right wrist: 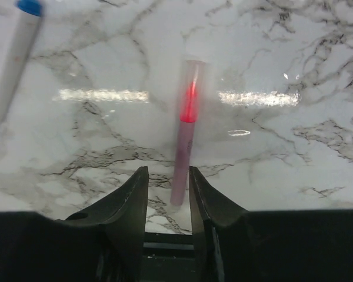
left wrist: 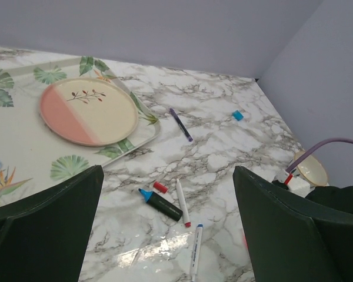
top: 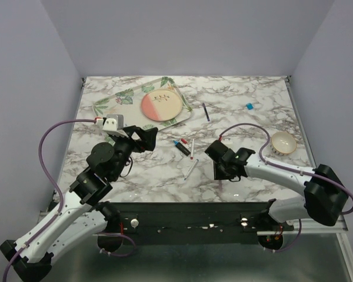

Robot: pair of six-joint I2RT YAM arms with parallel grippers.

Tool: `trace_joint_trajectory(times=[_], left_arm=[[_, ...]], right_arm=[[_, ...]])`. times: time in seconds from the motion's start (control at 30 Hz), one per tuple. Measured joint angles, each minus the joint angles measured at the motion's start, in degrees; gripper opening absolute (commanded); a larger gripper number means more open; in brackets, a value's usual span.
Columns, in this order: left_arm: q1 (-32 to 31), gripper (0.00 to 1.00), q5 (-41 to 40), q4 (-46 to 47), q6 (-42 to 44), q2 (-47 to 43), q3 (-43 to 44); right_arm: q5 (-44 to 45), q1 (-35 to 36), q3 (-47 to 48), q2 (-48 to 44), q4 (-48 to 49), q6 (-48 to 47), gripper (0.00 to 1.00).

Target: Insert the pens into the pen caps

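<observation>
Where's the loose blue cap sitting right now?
In the top view the blue cap lies alone toward the far right of the table, to the right of the thin navy pen and beyond the bowl.

**What the views keep back**

In the right wrist view the pink pen [right wrist: 185, 135] is blurred and washed by glare. Its near end lies between the fingers of the right pincer [right wrist: 169, 170], and contact with either cannot be told. A white blue-tipped pen [right wrist: 12, 64] is cut by the left and top edges. From above, that pincer's wrist covers the pink pen only in part. In the left wrist view the left pincer [left wrist: 167, 173] runs off the bottom edge, the tray [left wrist: 155, 125] off the left, and a purple cable [left wrist: 326, 143] crosses the bowl [left wrist: 310, 170]. The blue cap [top: 247, 106] on the counter [top: 247, 126] is too small to show its open end
</observation>
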Motion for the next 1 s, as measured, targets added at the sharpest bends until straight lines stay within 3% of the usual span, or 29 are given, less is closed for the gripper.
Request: trace_joint_trajectory(times=[0.17, 0.3, 0.47, 0.67, 1.0], left_arm=[[0.0, 0.99, -0.1, 0.5, 0.4, -0.9, -0.9], [0.0, 0.99, -0.1, 1.2, 0.6, -2.1, -1.6], [0.0, 0.99, -0.2, 2.3, 0.7, -4.0, -3.1], [0.0, 0.99, -1.3, 2.7, 0.6, -4.5, -3.3], [0.0, 0.99, -2.8, 3.1, 0.7, -5.7, -3.7]], right_arm=[[-0.5, 0.0, 3.7, -5.1, 1.6, -8.4, 0.44], [-8.1, -0.2, 4.2, -8.3, 11.3, -26.5, 0.48], [-20.5, -0.2, 5.7, -3.4, 17.1, -52.2, 0.50], [-24.4, -0.2, 6.4, 4.9, 19.8, -75.3, 0.49], [-29.5, -0.2, 7.5, 13.8, 23.4, -91.1, 0.50]])
